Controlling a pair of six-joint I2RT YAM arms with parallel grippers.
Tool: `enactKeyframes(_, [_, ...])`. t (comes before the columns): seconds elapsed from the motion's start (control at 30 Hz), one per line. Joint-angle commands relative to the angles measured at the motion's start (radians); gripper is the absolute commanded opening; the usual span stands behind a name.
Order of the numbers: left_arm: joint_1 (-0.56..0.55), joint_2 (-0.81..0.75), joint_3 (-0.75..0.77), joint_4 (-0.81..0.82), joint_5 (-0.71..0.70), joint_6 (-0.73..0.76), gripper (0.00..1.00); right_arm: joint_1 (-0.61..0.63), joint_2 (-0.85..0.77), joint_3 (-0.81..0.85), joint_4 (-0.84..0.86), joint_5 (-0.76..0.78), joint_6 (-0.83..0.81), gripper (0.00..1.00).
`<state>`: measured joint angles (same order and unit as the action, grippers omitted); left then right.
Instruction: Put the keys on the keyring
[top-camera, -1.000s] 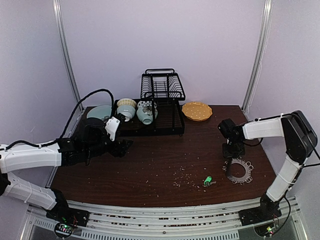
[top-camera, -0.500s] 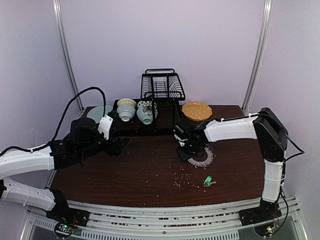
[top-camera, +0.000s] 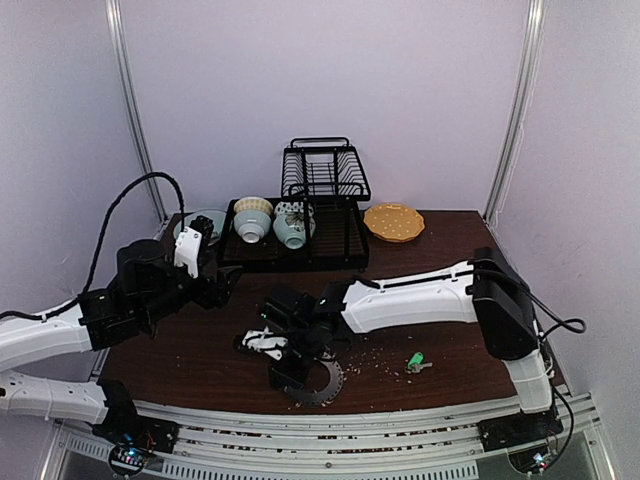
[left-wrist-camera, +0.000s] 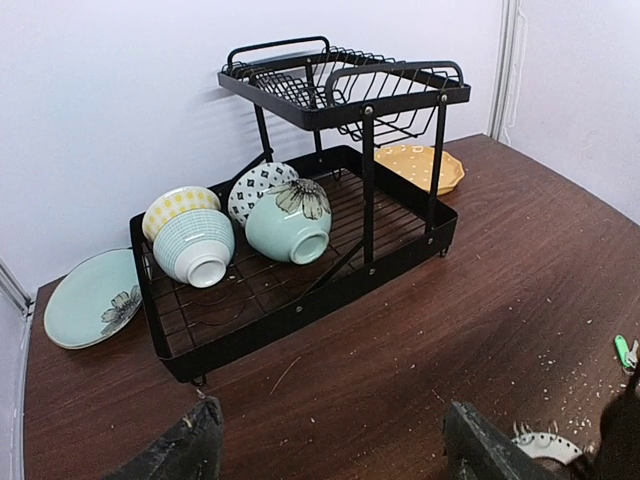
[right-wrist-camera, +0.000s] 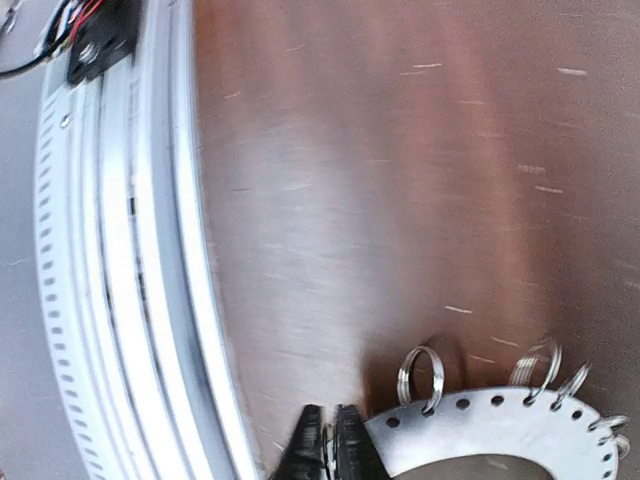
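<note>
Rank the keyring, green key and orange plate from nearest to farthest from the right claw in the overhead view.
1. Keyring, pinched in the right gripper, near the front edge.
2. Green key, lying off to the right.
3. Orange plate, far back right.

One key (top-camera: 413, 360), one keyring (right-wrist-camera: 500, 432), four bowls (left-wrist-camera: 195, 245), two plates (left-wrist-camera: 95, 297), one rack (left-wrist-camera: 345, 85).

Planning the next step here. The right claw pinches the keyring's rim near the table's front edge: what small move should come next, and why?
Probably set the keyring flat and release it. The right claw grips its rim, the green key lies apart on the table to its right, and the open left claw holds nothing.
</note>
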<state>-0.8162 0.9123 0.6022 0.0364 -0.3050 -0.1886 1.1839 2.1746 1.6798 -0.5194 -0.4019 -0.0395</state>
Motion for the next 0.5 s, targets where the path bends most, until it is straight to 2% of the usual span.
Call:
enactKeyframes(0.0, [0.003, -0.018, -0.018, 0.015, -0.019, -0.024, 0.80, 0.046, 0.026, 0.048, -0.060, -0.089, -0.054, 0.25])
enactKeyframes(0.03, [0.003, -0.018, -0.016, 0.009, -0.017, -0.025, 0.80, 0.044, 0.008, 0.041, -0.046, -0.082, -0.043, 0.31])
enactKeyframes(0.07, [0.003, -0.016, -0.012, 0.004, -0.012, -0.026, 0.80, 0.039, -0.021, 0.024, -0.026, -0.080, -0.024, 0.45])
enactKeyframes(0.17, [0.003, -0.011, 0.004, -0.004, 0.029, -0.022, 0.80, -0.005, -0.210, -0.091, 0.066, -0.075, 0.064, 0.51])
enactKeyframes(0.27, [0.003, 0.004, 0.040, -0.020, 0.089, -0.004, 0.80, -0.135, -0.441, -0.275, 0.068, -0.031, 0.106, 0.52])
enactKeyframes(0.3, [0.003, 0.013, 0.058, -0.028, 0.105, 0.001, 0.80, -0.197, -0.518, -0.332, 0.046, -0.057, 0.051, 0.52])
enactKeyframes(0.37, [0.003, 0.037, 0.078, -0.035, 0.141, 0.011, 0.80, -0.297, -0.649, -0.413, -0.014, 0.011, -0.106, 0.53])
enactKeyframes(0.47, [0.003, 0.079, 0.084, -0.007, 0.191, 0.008, 0.80, -0.387, -0.792, -0.506, -0.060, 0.169, -0.420, 0.69])
